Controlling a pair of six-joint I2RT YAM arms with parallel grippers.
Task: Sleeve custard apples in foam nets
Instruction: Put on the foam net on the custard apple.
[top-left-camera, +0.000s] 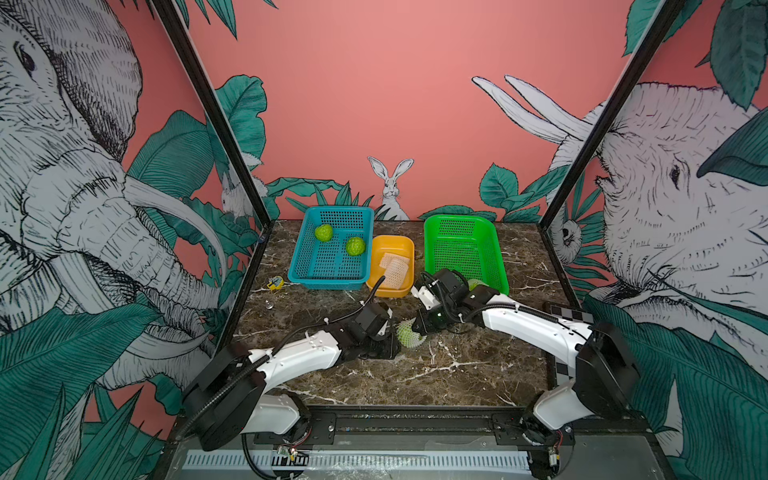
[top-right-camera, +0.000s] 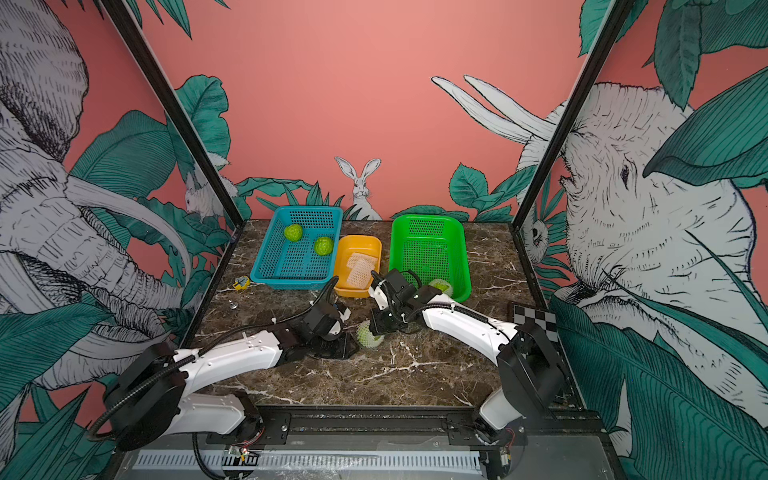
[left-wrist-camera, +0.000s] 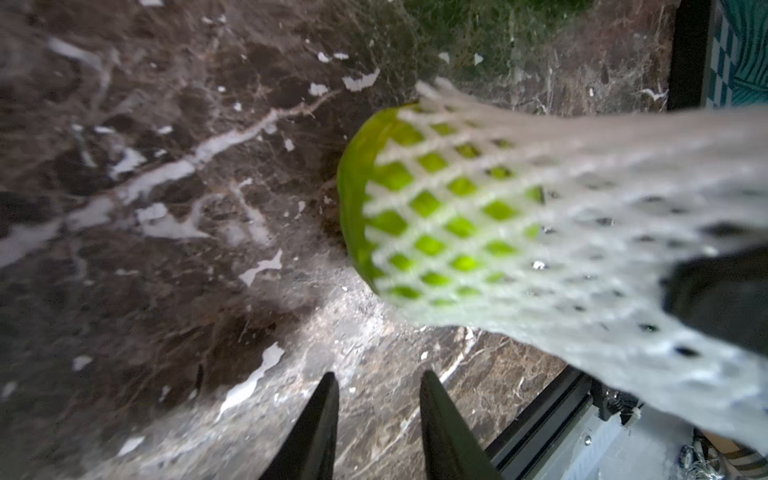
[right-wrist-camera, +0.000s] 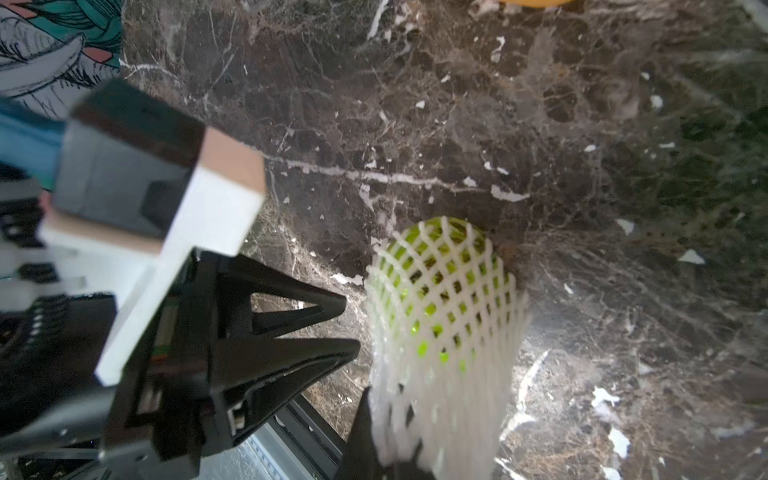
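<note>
Right wrist view: sleeving midway, off-white foam mesh net (right-wrist-camera: 446, 316) pinched in closed right jaws around bumpy green custard apple (left-wrist-camera: 353, 195); left jaws apart, empty; needs pulling further over.

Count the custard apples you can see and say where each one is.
4. Two bare custard apples lie in the blue basket. A third, part-netted, lies on the table. A fourth, netted, sits in the green basket, half hidden.

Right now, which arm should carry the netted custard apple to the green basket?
Probably right. The right fingers pinch the foam net around the custard apple, and the green basket is nearer that arm. The left fingers stand apart, empty, beside the fruit.
</note>
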